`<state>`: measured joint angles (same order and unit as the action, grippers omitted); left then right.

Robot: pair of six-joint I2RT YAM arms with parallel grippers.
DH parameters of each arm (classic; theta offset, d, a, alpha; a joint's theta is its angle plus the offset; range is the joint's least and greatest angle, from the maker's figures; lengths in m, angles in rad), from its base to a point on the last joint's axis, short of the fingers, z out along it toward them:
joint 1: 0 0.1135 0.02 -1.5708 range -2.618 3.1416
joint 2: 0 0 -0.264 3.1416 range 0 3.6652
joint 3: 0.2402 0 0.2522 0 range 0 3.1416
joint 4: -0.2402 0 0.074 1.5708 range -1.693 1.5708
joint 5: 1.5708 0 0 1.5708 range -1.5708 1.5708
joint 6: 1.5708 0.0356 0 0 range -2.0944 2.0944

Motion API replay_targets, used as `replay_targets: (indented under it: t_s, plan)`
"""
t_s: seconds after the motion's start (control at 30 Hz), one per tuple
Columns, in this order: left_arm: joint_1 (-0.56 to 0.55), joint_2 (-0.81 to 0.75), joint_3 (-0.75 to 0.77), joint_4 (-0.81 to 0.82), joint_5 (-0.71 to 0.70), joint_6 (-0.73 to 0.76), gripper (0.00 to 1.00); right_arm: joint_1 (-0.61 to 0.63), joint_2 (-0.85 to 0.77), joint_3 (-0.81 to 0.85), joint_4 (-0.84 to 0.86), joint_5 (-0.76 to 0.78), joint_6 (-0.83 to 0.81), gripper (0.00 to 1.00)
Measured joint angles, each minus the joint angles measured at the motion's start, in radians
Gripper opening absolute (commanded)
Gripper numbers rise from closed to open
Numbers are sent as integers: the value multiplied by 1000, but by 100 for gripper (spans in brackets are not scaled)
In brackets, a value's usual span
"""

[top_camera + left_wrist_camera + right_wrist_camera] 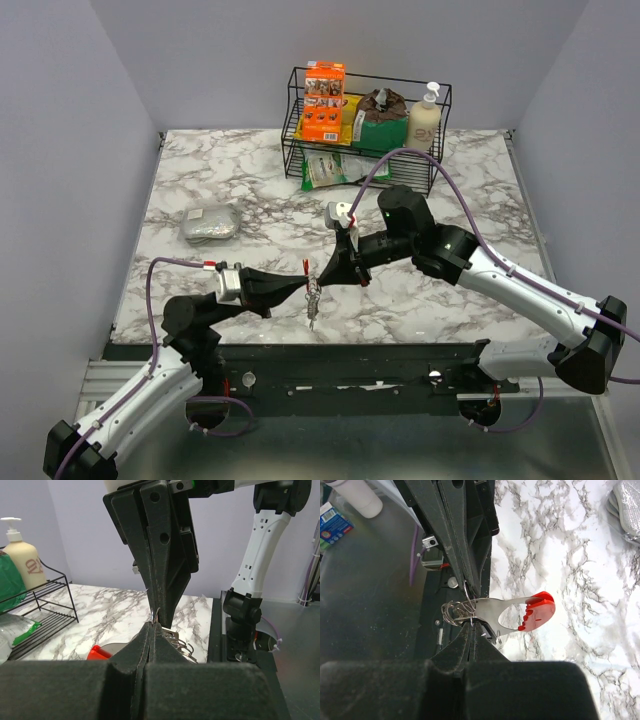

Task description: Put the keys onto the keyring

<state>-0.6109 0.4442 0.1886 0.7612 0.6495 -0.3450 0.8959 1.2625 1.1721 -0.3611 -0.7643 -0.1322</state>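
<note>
The 2 sets of black fingertips crowd the bunch, so I cannot tell which piece each one nips. The left gripper (304, 289) and right gripper (318, 279) both have their jaws pressed flat together, meeting tip to tip over the near edge of the white-veined marble table (200, 180).

The slim silver metal keys (314, 309) hang just below that meeting point. In the top view their long axis points toward the near edge, and they are too small to count.

Only the right wrist view shows the silver wire keyring coils (451, 614) clearly. It also shows a flat silver tag with a red foot-shaped end (536, 613), lying level with the red end pointing right.
</note>
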Motion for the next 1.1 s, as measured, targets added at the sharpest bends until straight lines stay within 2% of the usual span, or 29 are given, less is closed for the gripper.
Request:
replay_targets:
  t_s: [1.1]
  plan:
    - [0,-26,0,-63,3,25,0,1,-10,3,-30,0,-1,1]
